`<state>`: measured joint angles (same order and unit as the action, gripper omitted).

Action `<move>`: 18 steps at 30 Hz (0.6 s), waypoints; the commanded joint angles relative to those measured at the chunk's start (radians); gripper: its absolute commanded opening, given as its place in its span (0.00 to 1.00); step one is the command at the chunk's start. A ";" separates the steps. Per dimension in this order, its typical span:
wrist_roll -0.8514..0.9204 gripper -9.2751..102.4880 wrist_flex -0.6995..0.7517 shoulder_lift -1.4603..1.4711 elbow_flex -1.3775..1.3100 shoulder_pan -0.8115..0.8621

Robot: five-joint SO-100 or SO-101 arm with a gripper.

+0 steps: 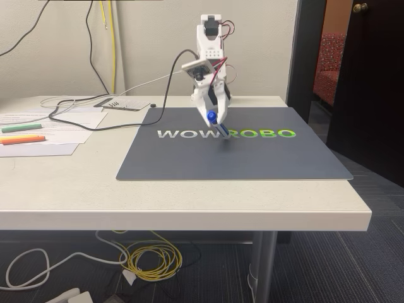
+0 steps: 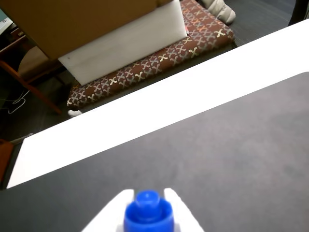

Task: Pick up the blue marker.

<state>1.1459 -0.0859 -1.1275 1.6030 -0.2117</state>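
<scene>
Fixed view: the gripper (image 1: pixel 213 118) is clamped on the blue marker (image 1: pixel 212 118), which hangs tilted above the dark mat (image 1: pixel 189 161), over its middle near the far edge, lower tip near the lettering, cap toward the camera. A green marker (image 1: pixel 21 127) and an orange marker (image 1: pixel 23 139) lie on papers at the table's (image 1: pixel 189 202) left edge. The marker is probably light, stiff and smooth, so a grip on the barrel near its middle should resist twisting.

Wrist view: the blue cap (image 2: pixel 147 212) sits between the white fingers (image 2: pixel 179 210), held above the mat. Beyond the table edge stands a patterned seat (image 2: pixel 159 60) carrying a cardboard box (image 2: pixel 72 19).
</scene>
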 commanded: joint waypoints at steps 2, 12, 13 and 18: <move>-0.014 0.14 0.025 -0.101 0.009 0.005; -0.028 0.14 0.025 -0.115 0.026 0.005; -0.029 0.13 0.031 -0.121 0.026 0.006; -0.057 0.10 0.075 -0.158 0.026 0.006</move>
<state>1.1014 -0.0230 -1.1996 1.6322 -0.2117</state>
